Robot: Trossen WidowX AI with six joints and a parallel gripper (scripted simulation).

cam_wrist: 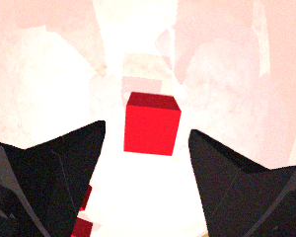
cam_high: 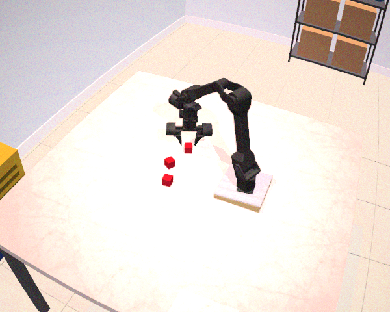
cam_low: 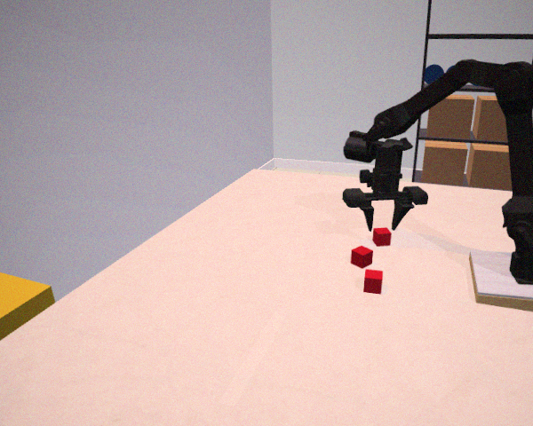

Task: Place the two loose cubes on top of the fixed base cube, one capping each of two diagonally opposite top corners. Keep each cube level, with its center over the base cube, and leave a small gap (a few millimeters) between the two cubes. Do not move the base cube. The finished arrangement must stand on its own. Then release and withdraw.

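Note:
Three like red cubes rest apart on the table; their looks do not tell which is the fixed base. The far cube (cam_high: 188,147) (cam_low: 381,237) (cam_wrist: 152,129) lies under the fingers. The middle cube (cam_high: 169,162) (cam_low: 361,256) (cam_wrist: 87,197) is turned at an angle to the others. The near cube (cam_high: 167,180) (cam_low: 372,281) (cam_wrist: 83,227) is closest to the exterior camera. In the wrist view the left finger partly hides the middle and near cubes. My gripper (cam_high: 188,144) (cam_low: 382,229) (cam_wrist: 147,132) points down, open and empty, a little above the far cube, with one finger toward each side.
The arm's base stands on a pale board (cam_high: 229,191) (cam_low: 491,284) to the right of the cubes. A yellow box (cam_high: 2,161) (cam_low: 14,293) stands beyond the table's left edge. A shelf with brown boxes (cam_high: 314,43) (cam_low: 443,162) is in the background.

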